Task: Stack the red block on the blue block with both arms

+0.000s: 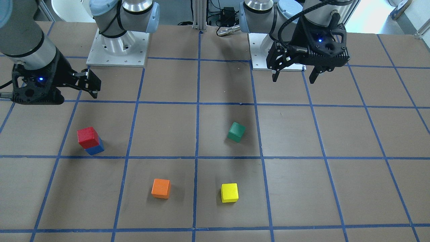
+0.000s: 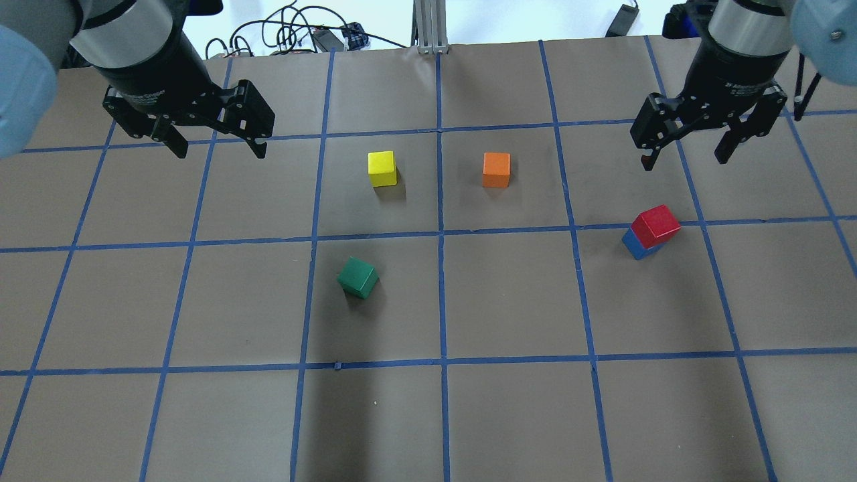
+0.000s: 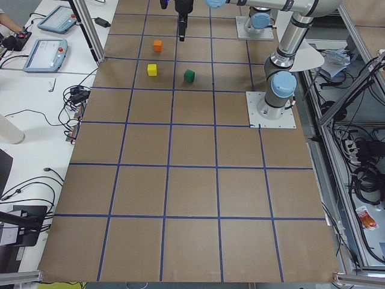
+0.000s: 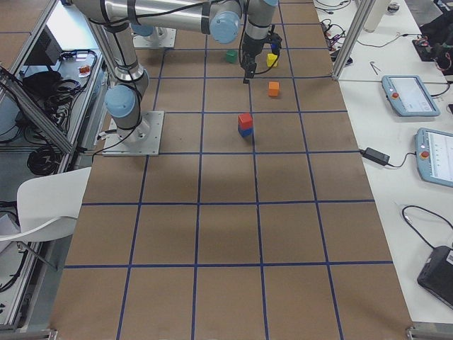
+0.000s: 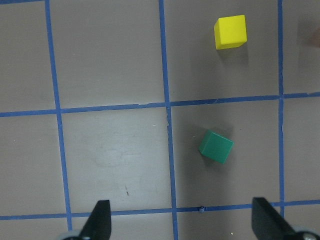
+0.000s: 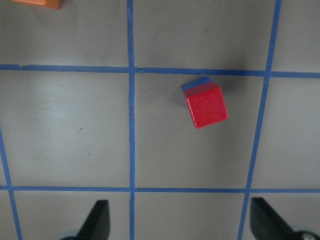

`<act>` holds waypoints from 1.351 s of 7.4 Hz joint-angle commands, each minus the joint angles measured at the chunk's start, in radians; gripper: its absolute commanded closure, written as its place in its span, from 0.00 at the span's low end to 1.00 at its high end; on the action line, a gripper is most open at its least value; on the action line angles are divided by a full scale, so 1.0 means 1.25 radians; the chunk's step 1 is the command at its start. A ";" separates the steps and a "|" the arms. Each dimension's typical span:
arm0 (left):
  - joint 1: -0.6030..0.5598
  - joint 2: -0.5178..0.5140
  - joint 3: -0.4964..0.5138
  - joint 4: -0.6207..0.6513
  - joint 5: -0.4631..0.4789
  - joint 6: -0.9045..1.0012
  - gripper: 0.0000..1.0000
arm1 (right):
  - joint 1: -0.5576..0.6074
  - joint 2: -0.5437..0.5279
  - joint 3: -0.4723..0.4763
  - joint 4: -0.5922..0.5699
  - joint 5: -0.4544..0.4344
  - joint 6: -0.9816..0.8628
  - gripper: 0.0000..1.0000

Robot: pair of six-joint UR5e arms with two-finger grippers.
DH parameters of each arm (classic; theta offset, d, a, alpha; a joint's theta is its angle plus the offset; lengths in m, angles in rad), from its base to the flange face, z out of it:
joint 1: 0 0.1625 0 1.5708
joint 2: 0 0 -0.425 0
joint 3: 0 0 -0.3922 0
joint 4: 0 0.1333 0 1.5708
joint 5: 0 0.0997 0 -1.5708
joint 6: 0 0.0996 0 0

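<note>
I see red block [image 2: 657, 222] sitting on blue block [image 2: 632, 245], slightly twisted, below right gripper [image 2: 683, 161]. Left gripper [image 2: 220, 150] and right gripper are both spread wide, holding nothing. White lettering [image 2: 142, 94] on the left wrist is too small to read.

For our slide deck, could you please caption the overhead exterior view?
Red block stacked on blue block, left arm and right arm hovering clear, jaws open.

Grey-silver left arm [image 2: 124, 30] and right arm [image 2: 743, 27], light-blue joint caps [image 1: 154, 18].
Left hand [image 2: 221, 151], right hand [image 2: 683, 161]: black, two-fingered, blue light each; black cable [image 1: 284, 25] at left wrist; silver screwed base plates [image 1: 100, 57].
</note>
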 commanded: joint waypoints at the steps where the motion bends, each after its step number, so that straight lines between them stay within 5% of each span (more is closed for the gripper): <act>1: 0.000 0.000 -0.001 0.000 -0.001 0.000 0.00 | 0.076 -0.004 -0.005 -0.002 0.033 0.103 0.00; 10: 0.000 -0.002 -0.002 0.005 -0.001 -0.012 0.00 | 0.072 -0.075 -0.006 0.003 0.024 0.105 0.00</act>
